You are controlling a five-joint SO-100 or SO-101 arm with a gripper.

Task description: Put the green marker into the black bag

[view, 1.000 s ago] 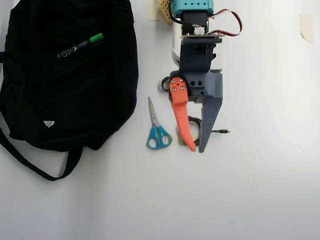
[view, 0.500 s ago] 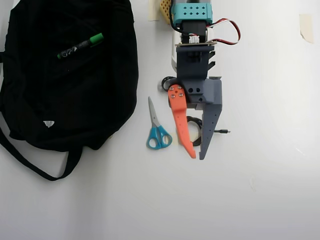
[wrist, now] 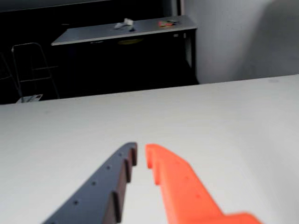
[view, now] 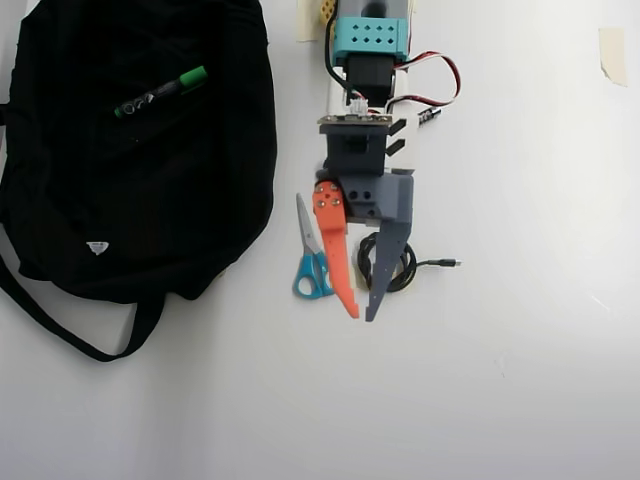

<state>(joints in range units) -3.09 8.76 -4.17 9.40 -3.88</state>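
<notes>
**Empty gripper at frame centre, marker lying on the bag**

The gripper (view: 361, 317) sits near the middle of the overhead frame, pointing toward the bottom edge, its orange finger (view: 335, 255) and grey finger (view: 386, 262) drawn nearly together with only a thin gap at the tips and nothing between them. In the wrist view the same two tips (wrist: 141, 156) hover over bare white table (wrist: 224, 126), holding nothing.

Just left of the orange finger lie the blue-handled scissors (view: 312, 255). A coiled black cable (view: 402, 268) lies under and beside the grey finger.

Further out, the black bag (view: 150, 200) fills the upper left of the overhead frame, its strap (view: 60, 325) looping toward the lower left. The green marker (view: 160, 92) rests on top of the bag's fabric near the upper left, cap end pointing up-right.
</notes>
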